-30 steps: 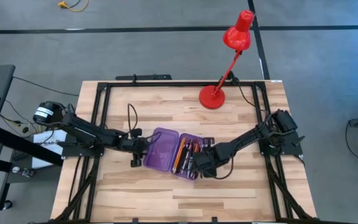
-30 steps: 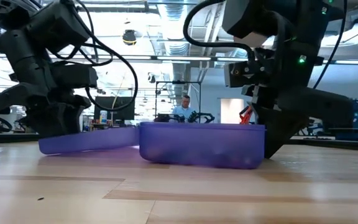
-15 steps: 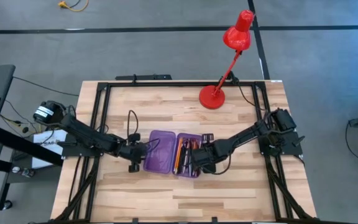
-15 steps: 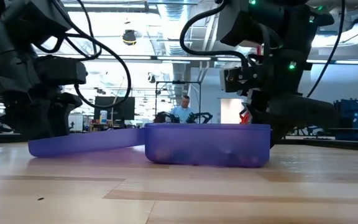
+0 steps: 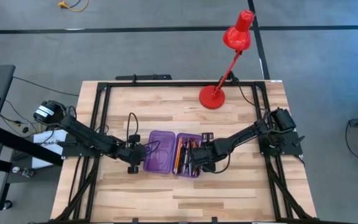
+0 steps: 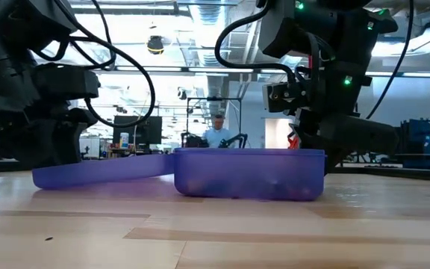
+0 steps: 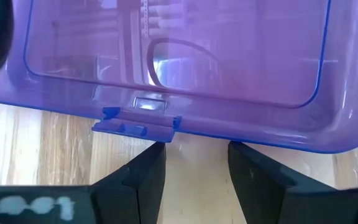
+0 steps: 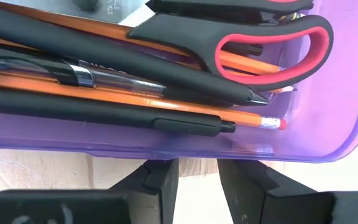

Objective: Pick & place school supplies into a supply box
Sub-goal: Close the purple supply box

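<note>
High view: one translucent purple supply box lies open at the centre of the frame on the wooden table, lid to the left, tray to the right with orange pencils and dark pens inside; their number cannot be counted here. Two arms meet it, the left gripper at the lid's edge and the right gripper at the tray's edge. One red desk lamp stands at upper right.

Low view: the box appears side-on at centre, lid flat to the left, contents only a blur through the wall. One person shows far behind it, unseen from above.

Left wrist view: the lid's latch tab sits just beyond the left gripper's two fingers, which stand parted and hold nothing.

Right wrist view: alone in showing the contents clearly, with one pair of red-handled scissors, at least three black pens and at least two orange pencils. The right gripper's fingers stand apart just outside the tray wall, empty.
</note>
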{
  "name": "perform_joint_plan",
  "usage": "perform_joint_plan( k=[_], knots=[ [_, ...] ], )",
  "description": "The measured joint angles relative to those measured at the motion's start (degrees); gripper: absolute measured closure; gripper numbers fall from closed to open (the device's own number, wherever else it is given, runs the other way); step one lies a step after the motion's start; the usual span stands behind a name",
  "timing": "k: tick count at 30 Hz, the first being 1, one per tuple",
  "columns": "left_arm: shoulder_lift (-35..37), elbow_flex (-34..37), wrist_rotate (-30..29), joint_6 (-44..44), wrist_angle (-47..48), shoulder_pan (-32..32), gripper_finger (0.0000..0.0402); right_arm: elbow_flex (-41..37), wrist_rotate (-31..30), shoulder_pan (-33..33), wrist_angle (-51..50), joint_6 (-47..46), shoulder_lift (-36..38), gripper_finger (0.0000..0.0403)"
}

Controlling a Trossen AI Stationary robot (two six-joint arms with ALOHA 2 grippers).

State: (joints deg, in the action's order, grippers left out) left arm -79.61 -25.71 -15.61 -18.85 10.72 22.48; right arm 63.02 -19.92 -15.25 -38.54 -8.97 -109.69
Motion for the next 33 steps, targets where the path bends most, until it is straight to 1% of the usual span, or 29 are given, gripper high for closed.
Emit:
perform_joint_plan(
  k=[9,18,23,33],
  knots=[
    [0.69,0.03,-0.62,0.46,-0.66,-0.04,0.0239,0.00,0.02,-0.02,0.13,-0.02,0.00,0.0296],
    [4.91,0.22,-0.99,1.18,2.61,-0.15,0.0239,0.02,0.29,-0.04,0.15,-0.04,0.00,0.0296],
    [5.00,0.22,-1.01,1.27,4.34,-0.17,0.0239,0.02,0.35,-0.04,0.27,-0.04,0.00,0.0296],
    [5.03,0.11,-1.43,3.26,3.59,-1.40,0.0239,0.02,0.33,-0.09,0.90,-0.02,0.00,0.0296]
  ],
)
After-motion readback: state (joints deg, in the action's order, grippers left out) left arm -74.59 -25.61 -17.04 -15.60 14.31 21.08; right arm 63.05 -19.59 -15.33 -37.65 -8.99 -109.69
